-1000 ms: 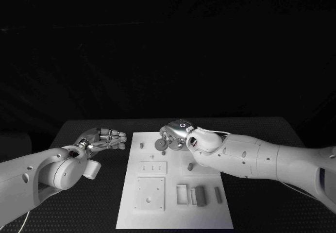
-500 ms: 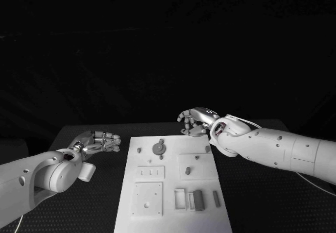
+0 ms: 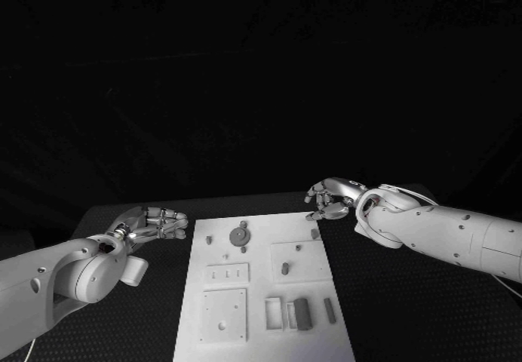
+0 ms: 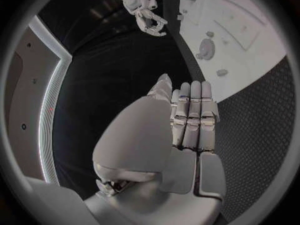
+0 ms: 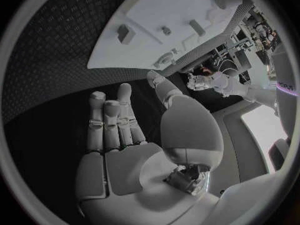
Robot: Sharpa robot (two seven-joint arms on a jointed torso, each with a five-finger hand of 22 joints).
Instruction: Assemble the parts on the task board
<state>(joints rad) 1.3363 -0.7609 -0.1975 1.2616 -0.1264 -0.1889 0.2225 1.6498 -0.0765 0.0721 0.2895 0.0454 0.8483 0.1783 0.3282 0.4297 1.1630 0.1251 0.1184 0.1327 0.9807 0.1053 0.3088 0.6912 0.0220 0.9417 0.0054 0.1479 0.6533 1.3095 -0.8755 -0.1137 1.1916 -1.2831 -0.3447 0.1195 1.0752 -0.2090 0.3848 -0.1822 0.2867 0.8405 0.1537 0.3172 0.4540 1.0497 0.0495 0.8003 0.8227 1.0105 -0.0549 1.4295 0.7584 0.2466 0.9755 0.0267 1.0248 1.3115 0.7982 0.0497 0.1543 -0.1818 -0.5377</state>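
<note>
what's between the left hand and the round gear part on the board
In the head view, only bare black table, the task board's white edge and a small grey peg lie between the left hand and the round gear part.

Left arm entering from eight o'clock, white forearm angled toward the centre, silver left hand ending it near nine o'clock, fingers together and lightly curled, holding nothing. Right arm reaching in from four o'clock, right hand raised at about three o'clock of centre, fingers loosely extended side by side, palm bare, nothing gripped.
</note>
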